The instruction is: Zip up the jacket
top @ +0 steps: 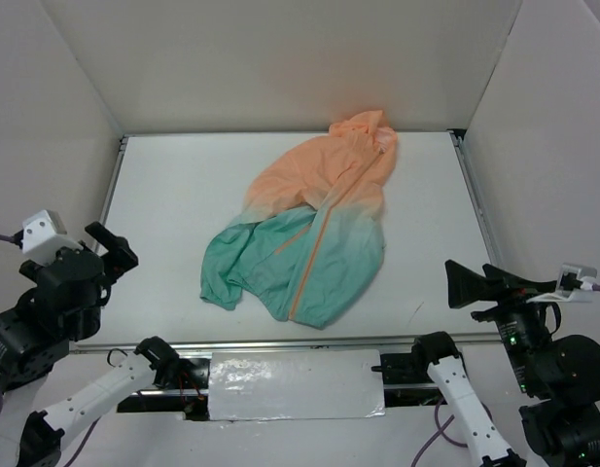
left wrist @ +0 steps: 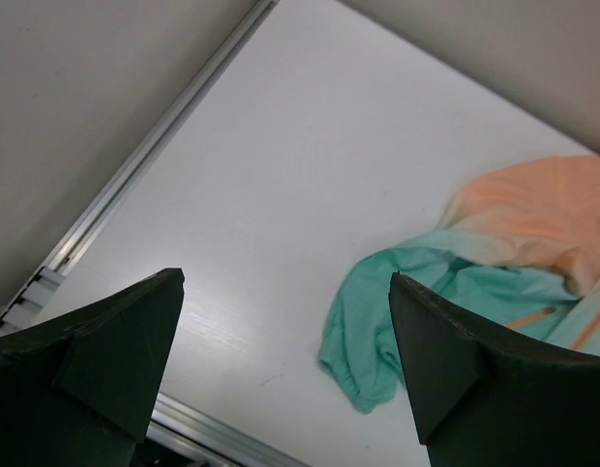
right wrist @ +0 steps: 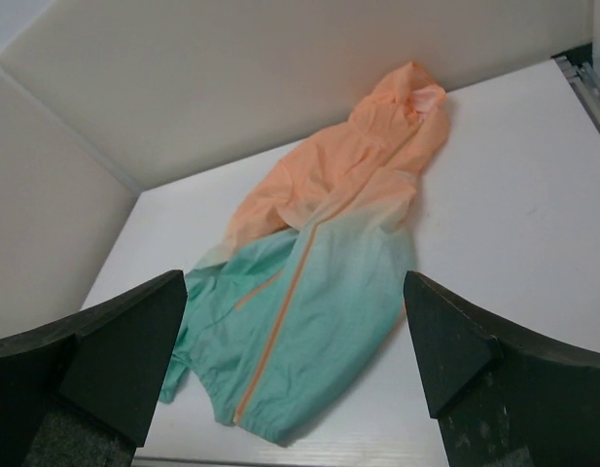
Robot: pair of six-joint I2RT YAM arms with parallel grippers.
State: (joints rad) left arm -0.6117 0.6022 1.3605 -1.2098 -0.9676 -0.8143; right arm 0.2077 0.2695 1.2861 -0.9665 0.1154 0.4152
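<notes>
A white tabletop (top: pixel 173 195), boxed in by pale walls (top: pixel 280 58). At its near corners we see the left arm (top: pixel 56 292) and right arm (top: pixel 533 321) angled inward, jaws wide and empty. Mid-tabletop the jacket (top: pixel 309 233) lies flat, with its teal hem (top: pixel 309 316) nearest and its hood (top: pixel 363 125) far — zipper (top: pixel 314 248) upward, presumably for access.

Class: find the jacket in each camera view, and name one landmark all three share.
Top external: jacket in the centre, slightly right.
Left wrist: jacket at the right edge, cut off.
Right wrist: jacket in the centre.
Shared landmark: the white table.
</notes>
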